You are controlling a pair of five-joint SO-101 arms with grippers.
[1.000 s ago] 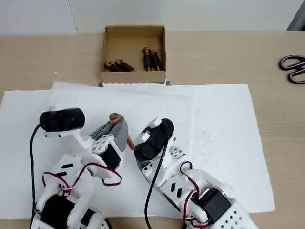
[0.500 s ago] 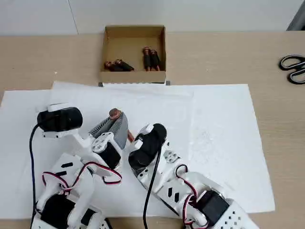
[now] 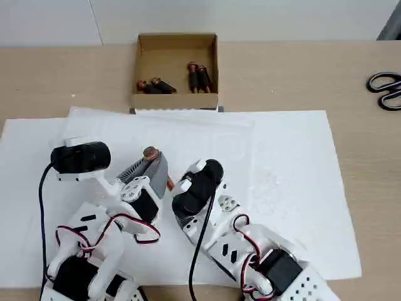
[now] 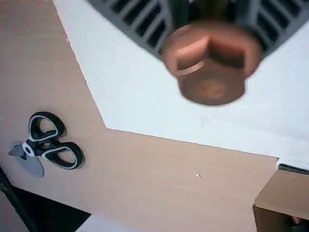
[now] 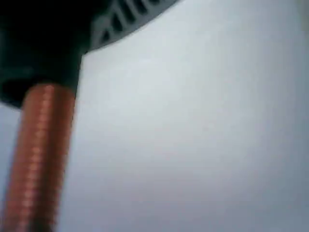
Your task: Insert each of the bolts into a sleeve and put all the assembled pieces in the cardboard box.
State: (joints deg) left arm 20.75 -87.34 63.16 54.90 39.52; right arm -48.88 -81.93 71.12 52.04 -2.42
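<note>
My left gripper [image 3: 154,164] is shut on a copper bolt [image 3: 150,152] above the white paper, its hex head [image 4: 210,63] poking out between the grey slatted jaws. The bolt's threaded end [image 3: 170,184] points at my right arm's wrist [image 3: 197,188], which sits close beside it. In the right wrist view the copper thread [image 5: 41,154] comes out of a black sleeve [image 5: 38,43] held in my right gripper [image 5: 72,34]. The cardboard box [image 3: 175,100] stands at the back with several assembled pieces [image 3: 156,86] in it.
A large white paper sheet [image 3: 288,163] covers the near table. Black-handled scissors [image 3: 385,91] lie at the far right edge, also in the left wrist view as scissors [image 4: 48,145]. Bare wood surrounds the box.
My right arm has shifted left, closing on the bolt's threaded end. The left gripper with the bolt has barely moved.
</note>
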